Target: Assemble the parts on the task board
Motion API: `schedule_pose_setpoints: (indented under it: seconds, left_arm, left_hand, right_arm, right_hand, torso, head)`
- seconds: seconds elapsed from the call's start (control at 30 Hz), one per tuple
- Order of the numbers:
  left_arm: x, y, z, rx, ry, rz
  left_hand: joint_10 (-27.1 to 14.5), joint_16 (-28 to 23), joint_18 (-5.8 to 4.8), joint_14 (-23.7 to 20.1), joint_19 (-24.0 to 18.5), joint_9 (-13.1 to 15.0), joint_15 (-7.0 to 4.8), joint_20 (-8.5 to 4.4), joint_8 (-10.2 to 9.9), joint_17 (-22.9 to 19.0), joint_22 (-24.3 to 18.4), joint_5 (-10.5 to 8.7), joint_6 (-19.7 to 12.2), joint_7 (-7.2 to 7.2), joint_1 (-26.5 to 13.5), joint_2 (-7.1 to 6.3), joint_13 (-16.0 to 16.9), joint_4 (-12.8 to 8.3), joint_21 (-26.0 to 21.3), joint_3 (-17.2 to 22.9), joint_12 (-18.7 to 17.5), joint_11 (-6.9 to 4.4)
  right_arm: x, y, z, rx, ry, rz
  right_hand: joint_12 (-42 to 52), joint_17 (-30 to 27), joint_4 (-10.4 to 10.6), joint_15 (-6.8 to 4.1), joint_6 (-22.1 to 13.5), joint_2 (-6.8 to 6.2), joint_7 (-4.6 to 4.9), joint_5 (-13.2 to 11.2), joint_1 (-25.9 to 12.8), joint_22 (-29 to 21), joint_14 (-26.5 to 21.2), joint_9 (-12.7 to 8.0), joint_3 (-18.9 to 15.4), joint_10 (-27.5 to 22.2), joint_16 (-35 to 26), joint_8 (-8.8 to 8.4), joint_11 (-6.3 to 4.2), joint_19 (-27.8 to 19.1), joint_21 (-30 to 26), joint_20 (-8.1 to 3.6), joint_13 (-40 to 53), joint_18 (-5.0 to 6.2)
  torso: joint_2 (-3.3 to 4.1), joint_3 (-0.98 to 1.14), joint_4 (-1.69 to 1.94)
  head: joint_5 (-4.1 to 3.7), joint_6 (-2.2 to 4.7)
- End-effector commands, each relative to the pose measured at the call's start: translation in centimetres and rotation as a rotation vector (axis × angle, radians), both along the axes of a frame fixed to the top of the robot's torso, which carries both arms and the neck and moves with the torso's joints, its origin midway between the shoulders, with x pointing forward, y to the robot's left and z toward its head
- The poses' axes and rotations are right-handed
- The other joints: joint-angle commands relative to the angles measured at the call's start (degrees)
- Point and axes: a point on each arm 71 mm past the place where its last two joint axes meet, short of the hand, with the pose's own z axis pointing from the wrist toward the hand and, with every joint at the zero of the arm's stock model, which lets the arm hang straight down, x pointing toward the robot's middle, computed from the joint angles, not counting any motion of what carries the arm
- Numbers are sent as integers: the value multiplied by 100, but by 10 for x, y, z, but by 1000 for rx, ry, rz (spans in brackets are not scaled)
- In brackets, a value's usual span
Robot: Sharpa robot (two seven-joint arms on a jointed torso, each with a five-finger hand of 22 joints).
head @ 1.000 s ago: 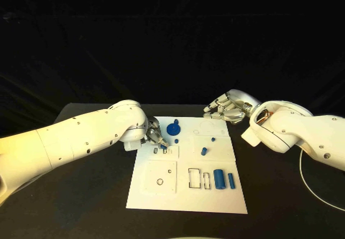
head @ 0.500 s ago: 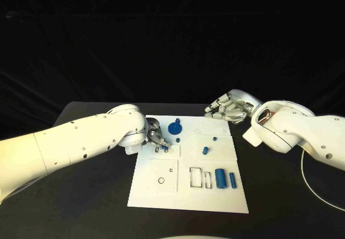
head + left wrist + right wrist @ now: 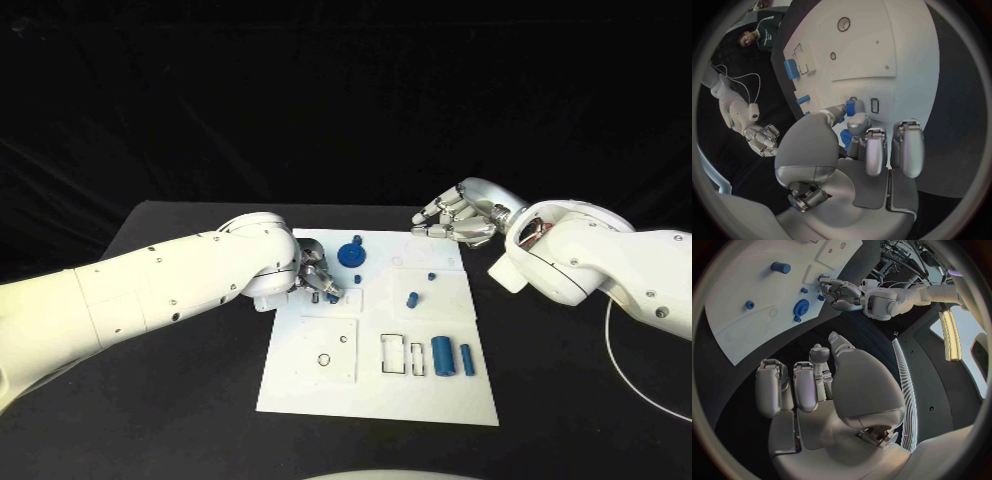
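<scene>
The left hand [image 3: 310, 280] is pinching a small blue peg [image 3: 851, 107] at its fingertips, just over a slot in the board [image 3: 433, 400]. It looks light, stiff and slick, best gripped by its sides. The right hand [image 3: 459, 222] is hovering beyond the board with fingers curled, holding nothing.

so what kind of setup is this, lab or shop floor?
Likely a lab test bench: a white task board with small blue parts on a black table, black backdrop behind it, and a loose cable trailing by the right arm.
</scene>
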Motion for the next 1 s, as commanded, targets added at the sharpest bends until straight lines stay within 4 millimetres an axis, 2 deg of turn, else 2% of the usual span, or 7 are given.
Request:
schedule_pose_setpoints:
  seconds: [0.03,0.17,0.27,0.37,0.67,1.0]
  left_arm:
    - [-3,0,-5,37,20,-37]
    - [-5,1,-6,52,26,-51]
    - [-5,2,-7,58,27,-55]
    - [-5,4,-7,64,26,-54]
    - [-4,5,-7,74,20,-52]
    - [-3,-1,-8,77,32,-65]
  left_hand:
    - [52,17,-98,591,384,0,-19,6,17,1508,955,34,-10,-35,18,56,1,-917,14,940,31,5]
    - [73,17,-97,591,381,24,-24,0,31,1508,949,116,2,-40,-32,31,11,-961,8,1003,44,1]
    - [99,17,-92,591,374,52,-30,-6,50,1508,932,338,20,-46,-114,-10,26,-997,-7,1054,60,-6]
    - [108,17,-90,591,372,72,-34,-11,63,1508,926,446,30,-52,-166,-25,25,-1021,-13,1083,59,-11]
    - [114,17,-85,591,363,85,-37,-13,70,1508,902,507,36,-55,-200,-28,26,-1032,-31,1101,61,-15]
    - [145,17,-86,591,365,100,-39,-16,81,1508,908,546,49,-60,-271,-1,64,-1018,-29,1118,98,-18]
  right_arm:
    - [-1,1,-1,-11,2,15]
    - [0,1,-1,-12,3,16]
    - [0,1,-1,-12,3,16]
    - [0,1,-2,-12,4,17]
    - [0,1,-2,-13,5,15]
    - [1,2,-3,-8,11,16]
  right_hand:
    - [-26,-5,-4,-32,36,56,-14,28,13,-9,262,9,-30,-2,-32,29,-33,-42,-23,5,-9,99]
    - [-26,-5,-4,-32,36,56,-14,28,13,-9,262,9,-30,-2,-32,29,-33,-42,-23,5,-9,99]
    - [-26,-5,-4,-32,36,56,-14,28,13,-9,262,9,-30,-2,-32,29,-33,-42,-23,5,-9,99]
    - [-26,-5,-4,-32,36,56,-14,28,13,-9,262,9,-30,-2,-32,29,-33,-42,-23,5,-9,99]
    - [-26,-5,-4,-32,36,56,-14,28,13,-9,262,9,-30,-2,-32,29,-33,-42,-23,5,-9,99]
    - [-31,-10,2,-32,32,52,-13,49,8,-22,262,8,-39,0,-38,26,-33,-49,-31,3,-17,102]
  torso:
    - [-1,3,-1]
    - [0,3,-3]
    - [1,3,-4]
    - [0,4,-4]
    - [1,0,11]
    - [-1,6,-9]
  head:
    - [10,-14]
    - [9,-17]
    - [12,-21]
    - [15,-26]
    - [25,-48]
    - [54,-50]
